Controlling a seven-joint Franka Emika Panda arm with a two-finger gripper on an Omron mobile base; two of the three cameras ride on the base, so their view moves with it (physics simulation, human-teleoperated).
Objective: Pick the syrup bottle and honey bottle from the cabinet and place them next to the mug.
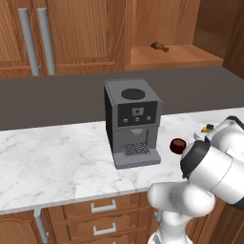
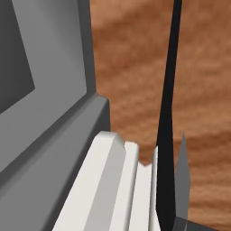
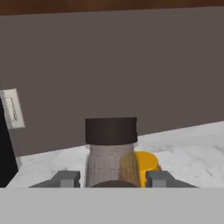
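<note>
Looking down the hand view, I saw the syrup bottle [image 3: 110,151] standing upright right between the two dark fingertips [image 3: 65,178], its black cap topping a grey-brown neck. The gripper [image 3: 112,179] bracketed the bottle on both sides, but I could not tell whether the fingers were clamped on it or merely set around it. Just behind the bottle and to its right, the yellow top of the honey bottle [image 3: 146,162] peeked out, the two bottles close enough to overlap in that view. Both stood on the white marble counter [image 3: 192,148], with a dark grey backsplash [image 3: 131,65] rising behind them and a pale wall outlet [image 3: 12,108] off to the left.

From the left base view, I had the grey coffee machine [image 1: 131,121] sitting mid-counter, and the small dark mug [image 1: 177,146] just to its right on the marble. A speck of yellow and dark from the honey bottle [image 1: 208,127] showed beyond the mug, near the arm's white upper links, which hid the hand itself. The cabinet [image 1: 176,53] stood open up at the back right, holding a small brown item [image 1: 159,46] I could not identify. Closed doors with long grey handles [image 1: 37,40] lined the upper left.
</note>
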